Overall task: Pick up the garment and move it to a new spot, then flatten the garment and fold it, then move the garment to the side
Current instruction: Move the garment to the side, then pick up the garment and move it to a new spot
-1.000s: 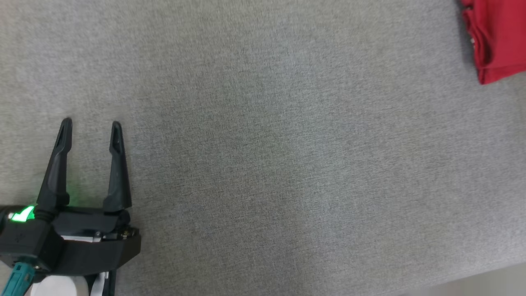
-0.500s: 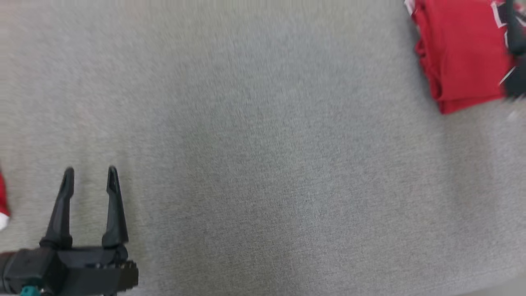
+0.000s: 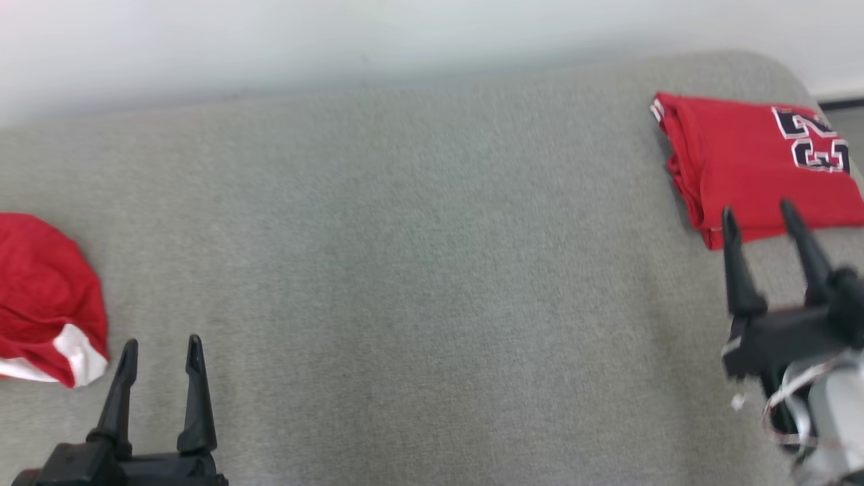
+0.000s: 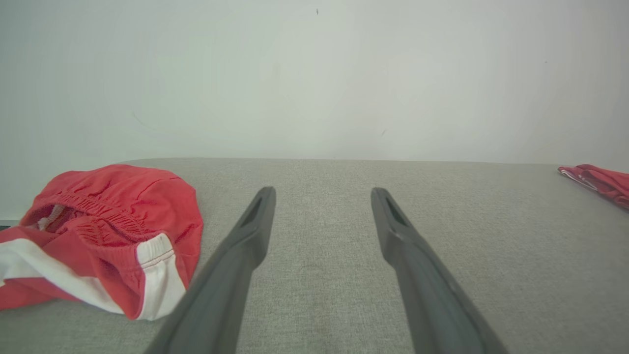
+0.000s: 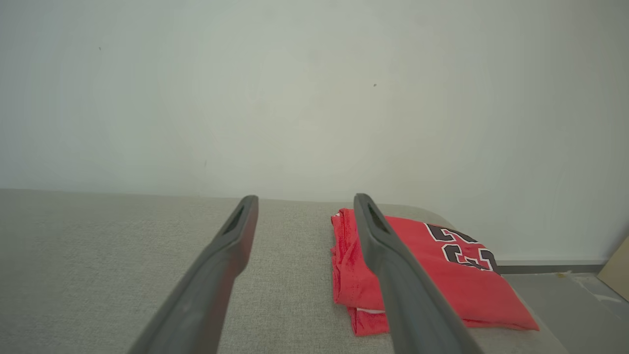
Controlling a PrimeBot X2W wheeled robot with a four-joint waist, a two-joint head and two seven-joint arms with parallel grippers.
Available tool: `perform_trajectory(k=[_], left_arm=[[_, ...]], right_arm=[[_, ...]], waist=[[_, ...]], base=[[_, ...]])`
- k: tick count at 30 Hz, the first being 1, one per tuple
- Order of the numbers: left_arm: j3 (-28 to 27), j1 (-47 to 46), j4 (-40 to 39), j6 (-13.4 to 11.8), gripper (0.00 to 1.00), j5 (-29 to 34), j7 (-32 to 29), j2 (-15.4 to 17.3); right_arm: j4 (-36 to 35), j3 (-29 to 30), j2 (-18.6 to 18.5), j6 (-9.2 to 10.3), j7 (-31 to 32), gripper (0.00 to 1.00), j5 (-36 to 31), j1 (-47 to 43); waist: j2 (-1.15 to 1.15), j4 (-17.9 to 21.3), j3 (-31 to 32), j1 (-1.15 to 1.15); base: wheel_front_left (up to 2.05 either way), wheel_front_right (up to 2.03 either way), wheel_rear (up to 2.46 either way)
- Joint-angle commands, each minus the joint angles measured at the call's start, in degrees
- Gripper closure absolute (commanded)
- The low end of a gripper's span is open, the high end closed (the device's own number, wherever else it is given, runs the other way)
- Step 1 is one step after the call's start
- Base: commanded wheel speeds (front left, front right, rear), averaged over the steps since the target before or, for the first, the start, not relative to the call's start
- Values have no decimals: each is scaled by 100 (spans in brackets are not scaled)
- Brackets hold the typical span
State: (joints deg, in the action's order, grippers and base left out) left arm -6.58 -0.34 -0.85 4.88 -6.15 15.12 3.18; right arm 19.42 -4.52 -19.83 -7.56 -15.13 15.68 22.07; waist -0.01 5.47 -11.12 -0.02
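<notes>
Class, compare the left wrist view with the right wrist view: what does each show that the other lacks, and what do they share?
Left wrist, not right: the crumpled red and white garment beside the open left claw. Right wrist, not left: the open right claw, the printed numbers and a strip of floor. Shared: grey cushion, pale wall and the folded red jersey.

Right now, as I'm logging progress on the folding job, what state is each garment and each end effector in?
red jersey: folded, lying flat at the far right corner of the grey surface, not held.
red and white garment: crumpled in a heap at the left, not held.
left end effector: open, empty, just right of the heap.
right end effector: open, empty, pointing at the jersey.
</notes>
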Motion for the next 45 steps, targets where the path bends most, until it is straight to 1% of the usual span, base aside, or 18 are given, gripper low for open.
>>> perform_trajectory(k=[1, 7, 8, 11, 22, 31, 45], left_arm=[[-2, 107, 67, 1, 0, 2, 1, -9], [-8, 225, 340, 22, 0, 3, 2, -13], [-8, 225, 340, 22, 0, 3, 2, -13], [-36, 250, 448, 41, 0, -5, 2, -15], [-13, 428, 746, 91, 0, -12, 2, -21], [-42, 404, 801, 115, 0, 59, 2, -21], [-28, 347, 822, 136, 0, 91, 2, -25]], right_arm=[[-123, 112, 126, 17, 1, 0, -40, -267], [-471, 329, 588, 17, 0, 0, -113, -1188], [-471, 329, 588, 17, 0, 0, -113, -1188], [-543, 340, 766, 17, 0, 0, -110, -1496], [-720, 413, 1215, 17, 0, 0, -177, -2232], [-774, 330, 1315, 17, 42, 0, -211, -2297], [-685, 304, 1290, 17, 71, 0, -171, -2337]], waist=[[1, -219, 344, 2], [1, -327, 632, 2], [1, -327, 632, 2], [1, -359, 752, 2], [1, -624, 1110, 2], [1, -683, 1148, 2], [1, -663, 1175, 2]], base=[[0, 0, 0], [0, 0, 0], [0, 0, 0], [0, 0, 0], [0, 0, 0], [0, 0, 0], [0, 0, 0]])
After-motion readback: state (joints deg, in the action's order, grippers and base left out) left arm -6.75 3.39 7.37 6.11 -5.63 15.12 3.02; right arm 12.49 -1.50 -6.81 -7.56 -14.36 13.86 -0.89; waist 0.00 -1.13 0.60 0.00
